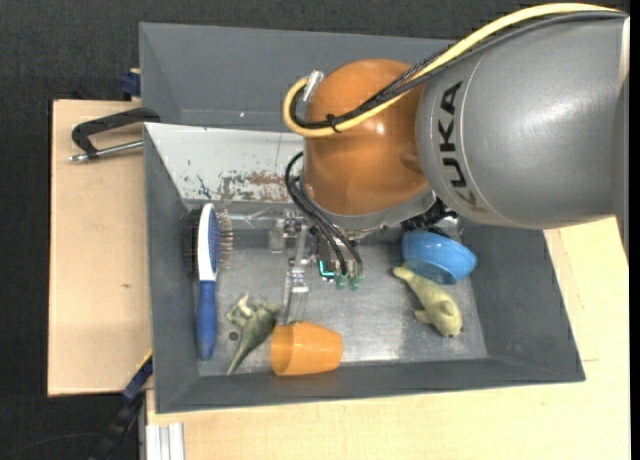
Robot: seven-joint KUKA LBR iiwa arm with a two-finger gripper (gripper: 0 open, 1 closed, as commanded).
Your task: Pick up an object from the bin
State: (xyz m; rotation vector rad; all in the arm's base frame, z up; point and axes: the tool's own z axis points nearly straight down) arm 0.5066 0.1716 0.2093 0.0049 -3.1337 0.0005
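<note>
Where the bin's front wall stands, an orange cup lies on its side, a green toy animal just beside it. Just behind them my gripper hangs over bare floor; I cannot tell if it is open or closed.

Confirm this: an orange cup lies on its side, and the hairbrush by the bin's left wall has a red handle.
Not red: the camera view shows the hairbrush has a blue handle. The orange cup does lie on its side.
</note>
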